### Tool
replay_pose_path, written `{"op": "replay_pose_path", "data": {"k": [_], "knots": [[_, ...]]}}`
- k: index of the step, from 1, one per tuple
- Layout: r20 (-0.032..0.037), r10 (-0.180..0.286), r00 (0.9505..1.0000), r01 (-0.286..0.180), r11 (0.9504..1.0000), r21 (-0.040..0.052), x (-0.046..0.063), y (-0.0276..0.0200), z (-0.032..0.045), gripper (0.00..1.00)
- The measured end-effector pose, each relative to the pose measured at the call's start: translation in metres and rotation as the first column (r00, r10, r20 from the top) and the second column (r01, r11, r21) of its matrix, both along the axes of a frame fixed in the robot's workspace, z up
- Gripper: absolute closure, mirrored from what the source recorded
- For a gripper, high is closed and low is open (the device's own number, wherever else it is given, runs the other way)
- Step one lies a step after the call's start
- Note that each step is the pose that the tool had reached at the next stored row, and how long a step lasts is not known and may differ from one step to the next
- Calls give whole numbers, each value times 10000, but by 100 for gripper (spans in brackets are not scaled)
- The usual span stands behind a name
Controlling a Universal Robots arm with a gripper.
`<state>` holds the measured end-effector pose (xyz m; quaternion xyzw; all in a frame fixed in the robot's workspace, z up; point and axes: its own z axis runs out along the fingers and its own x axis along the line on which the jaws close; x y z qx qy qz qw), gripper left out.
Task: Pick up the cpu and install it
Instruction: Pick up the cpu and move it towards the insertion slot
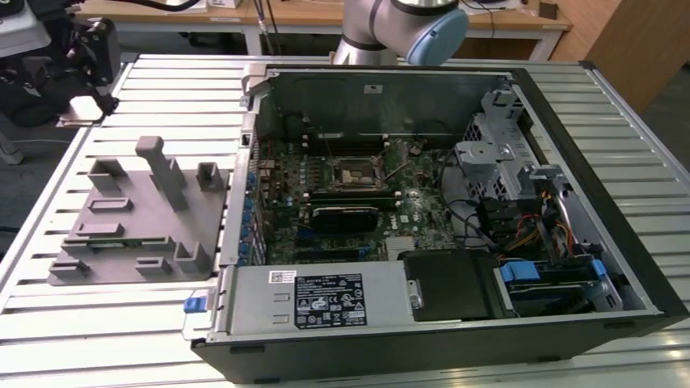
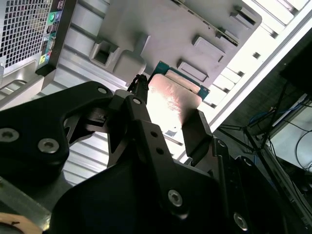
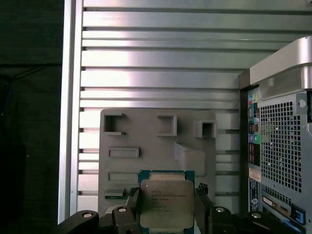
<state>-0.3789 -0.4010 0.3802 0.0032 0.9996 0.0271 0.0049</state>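
In the exterior view my arm (image 1: 405, 28) stands at the far edge of the slatted table (image 1: 65, 323). The open computer case (image 1: 431, 331) lies on its side in front of it, and the grey holder (image 1: 129, 218) sits beside the case toward the exterior view's left. Inside the case, the square black socket (image 1: 356, 174) sits on the motherboard (image 1: 415, 206), well apart from the holder. I cannot tell whether its metal frame is up or down. In the second wrist view my gripper (image 2: 168, 109) is clamped on the cpu (image 2: 173, 95), one finger against each of two opposite edges, with the pale metal top facing my camera. The holder is below and the case's port panel is off to one side. In the first wrist view the cpu (image 3: 165, 197) sits square between my fingers (image 3: 132, 201) over the near part of the holder (image 3: 146, 136). It looks lifted clear of its recess, though I cannot be sure that it touches nothing. My hold is only on thin rims, so I judge that a jolt or a brush against the case wall could tilt the chip or let it slip. If it reaches the socket turned or skewed, or the frame is in the way, pressing down could bend the contacts.
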Motion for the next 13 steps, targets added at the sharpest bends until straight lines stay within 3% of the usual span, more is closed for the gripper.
{"op": "replay_pose_path", "data": {"k": [13], "knots": [[0,-1,10000,1,10000,0,171,2,-1,47]]}}
